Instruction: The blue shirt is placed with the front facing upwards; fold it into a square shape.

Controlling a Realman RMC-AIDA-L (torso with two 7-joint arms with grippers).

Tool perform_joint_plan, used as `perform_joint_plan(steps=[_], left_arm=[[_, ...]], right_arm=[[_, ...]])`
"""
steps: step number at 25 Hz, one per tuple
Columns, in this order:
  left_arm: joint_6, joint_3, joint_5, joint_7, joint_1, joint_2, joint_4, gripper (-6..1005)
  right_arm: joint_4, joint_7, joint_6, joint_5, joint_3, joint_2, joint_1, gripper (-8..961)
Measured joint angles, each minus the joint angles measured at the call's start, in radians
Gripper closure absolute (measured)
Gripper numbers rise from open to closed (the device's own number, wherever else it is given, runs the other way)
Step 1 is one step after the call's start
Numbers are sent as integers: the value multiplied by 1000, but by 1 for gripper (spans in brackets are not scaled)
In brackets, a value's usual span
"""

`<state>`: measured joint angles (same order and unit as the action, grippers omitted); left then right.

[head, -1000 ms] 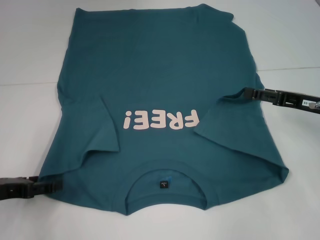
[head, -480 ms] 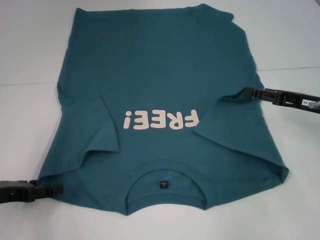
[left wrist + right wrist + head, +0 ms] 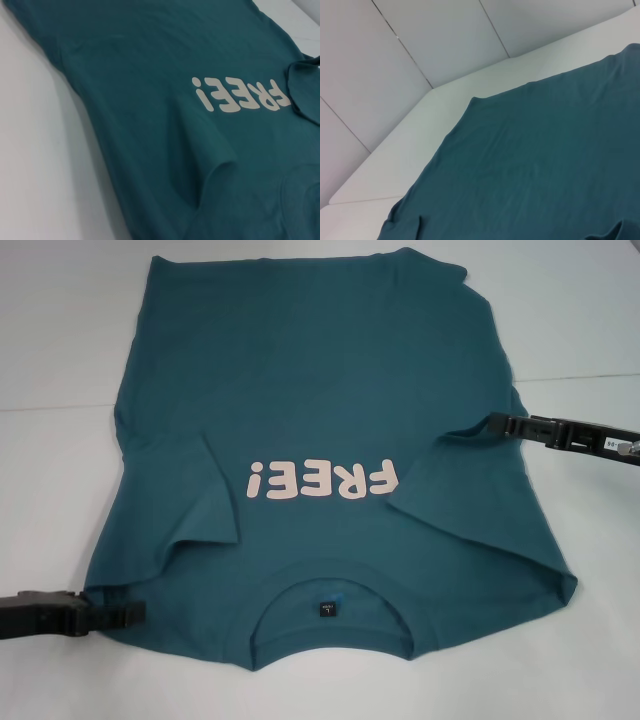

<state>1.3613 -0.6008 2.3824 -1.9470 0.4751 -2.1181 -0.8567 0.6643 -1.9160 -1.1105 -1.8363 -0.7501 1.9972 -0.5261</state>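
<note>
The blue shirt [image 3: 330, 430] lay spread face up on the white table [image 3: 60, 330], collar [image 3: 330, 575] toward the robot and hem at the far side, so the pale pink "FREE!" print [image 3: 325, 480] read upside down from the head view. A small dark neck tag [image 3: 327, 609] showed inside the round ribbed collar. Both short sleeves were turned inward over the chest, each leaving a soft diagonal crease, and the body of the cloth looked fairly smooth. The left gripper [image 3: 125, 614] sat low at the shirt's near left shoulder edge, its tip over the fabric; I could not tell how its jaws stood. The right gripper [image 3: 492, 425] reached in at the right side where the folded sleeve met the body, its jaws equally unclear.
</note>
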Motion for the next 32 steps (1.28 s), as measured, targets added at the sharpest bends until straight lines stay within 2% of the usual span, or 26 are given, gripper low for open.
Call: perform_joint_plan(steps=[6,12,17,32], left_arm=[[-2,3,-1,0,1,0,-4,129],[-17,6,1,-10,-4,3,-6,183],[-22,3,3,-22,-6,4,-21,407],[-44,-2,24,-36,1,2,-24,902]], right_arm=[[0,0,0,2,0,1,0,9],[3,0,1,3,0,3,1,9],[5,0,1,4,0,5,1,9],[4,0,1,3,3,6,9,10]])
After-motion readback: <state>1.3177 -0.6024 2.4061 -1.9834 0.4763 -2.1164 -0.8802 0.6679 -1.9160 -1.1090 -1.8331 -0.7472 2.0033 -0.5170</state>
